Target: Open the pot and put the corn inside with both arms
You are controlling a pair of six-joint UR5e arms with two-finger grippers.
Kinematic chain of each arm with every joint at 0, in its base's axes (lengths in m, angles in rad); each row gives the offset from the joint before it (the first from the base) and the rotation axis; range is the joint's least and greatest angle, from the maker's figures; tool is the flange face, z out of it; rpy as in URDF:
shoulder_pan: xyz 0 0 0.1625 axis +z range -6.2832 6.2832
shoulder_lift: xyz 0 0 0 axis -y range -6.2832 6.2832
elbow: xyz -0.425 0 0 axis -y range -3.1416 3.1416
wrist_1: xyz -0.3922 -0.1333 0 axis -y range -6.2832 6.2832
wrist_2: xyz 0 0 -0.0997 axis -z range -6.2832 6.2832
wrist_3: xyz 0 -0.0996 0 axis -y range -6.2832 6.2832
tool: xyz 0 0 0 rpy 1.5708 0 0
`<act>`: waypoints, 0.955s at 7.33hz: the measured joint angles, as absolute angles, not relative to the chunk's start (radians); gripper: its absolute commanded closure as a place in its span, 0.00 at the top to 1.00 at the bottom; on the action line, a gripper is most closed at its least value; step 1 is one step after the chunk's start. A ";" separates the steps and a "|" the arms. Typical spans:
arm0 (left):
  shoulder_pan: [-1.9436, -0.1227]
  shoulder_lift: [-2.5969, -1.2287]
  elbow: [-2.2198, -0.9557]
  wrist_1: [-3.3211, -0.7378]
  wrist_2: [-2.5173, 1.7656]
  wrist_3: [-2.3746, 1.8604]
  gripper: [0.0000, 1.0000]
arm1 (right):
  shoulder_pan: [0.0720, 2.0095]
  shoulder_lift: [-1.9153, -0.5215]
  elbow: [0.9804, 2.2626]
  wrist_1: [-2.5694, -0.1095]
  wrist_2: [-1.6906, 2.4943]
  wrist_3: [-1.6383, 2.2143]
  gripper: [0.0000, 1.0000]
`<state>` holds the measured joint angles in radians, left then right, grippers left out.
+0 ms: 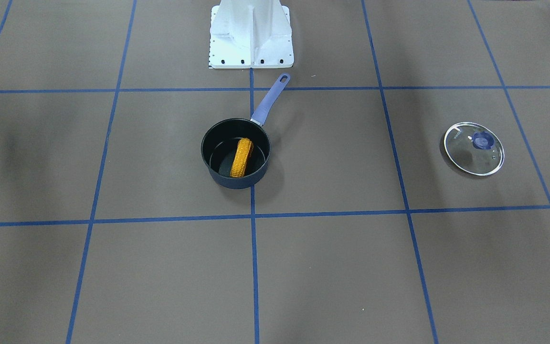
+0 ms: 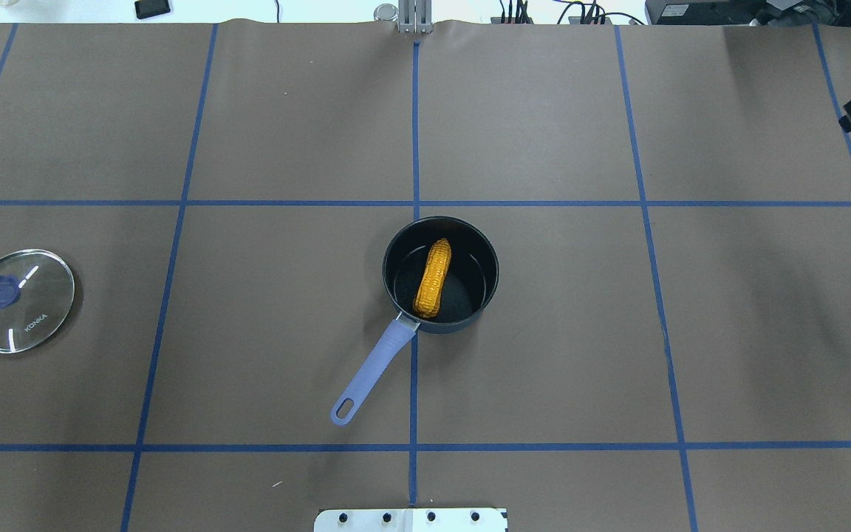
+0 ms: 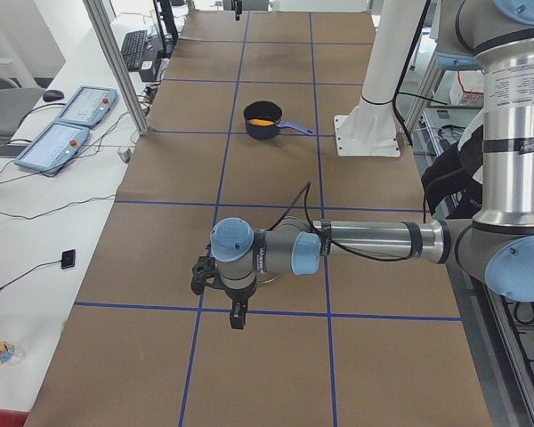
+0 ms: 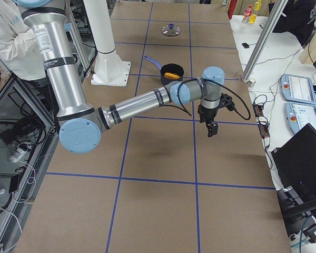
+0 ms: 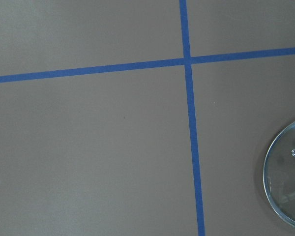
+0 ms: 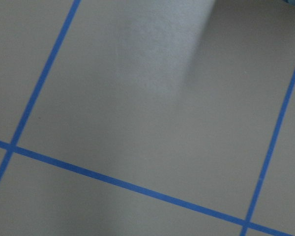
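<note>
Holding one corn (image 2: 433, 278), one pot (image 2: 473, 284) stands, one lid (image 2: 34, 310) apart; two pincers (image 3: 238, 318) (image 4: 212, 129), gape unclear.

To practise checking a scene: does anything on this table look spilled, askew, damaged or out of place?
Nothing stands out. The corn lies inside the open pot, which stands upright; the glass lid lies flat on the table, knob up, well apart from the pot.

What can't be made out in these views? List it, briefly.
- Left black two-finger end effector: exterior left view only, too small; gape unclear.
- Right black end effector: exterior right, left and top views only; same.
- Round clear glass lid: cut by left wrist view's right edge.
</note>
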<state>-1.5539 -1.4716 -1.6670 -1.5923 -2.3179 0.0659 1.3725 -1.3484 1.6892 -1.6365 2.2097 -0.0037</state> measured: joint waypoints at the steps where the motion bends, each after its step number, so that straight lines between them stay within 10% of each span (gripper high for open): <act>1: -1.554 -1.471 -1.667 -1.592 -2.318 0.066 0.99 | 1.414 -1.403 1.689 -1.635 2.230 -0.041 1.00; 7: -1.554 -1.460 -1.667 -1.593 -2.318 0.066 0.99 | 1.474 -1.569 1.693 -1.626 2.248 -0.056 1.00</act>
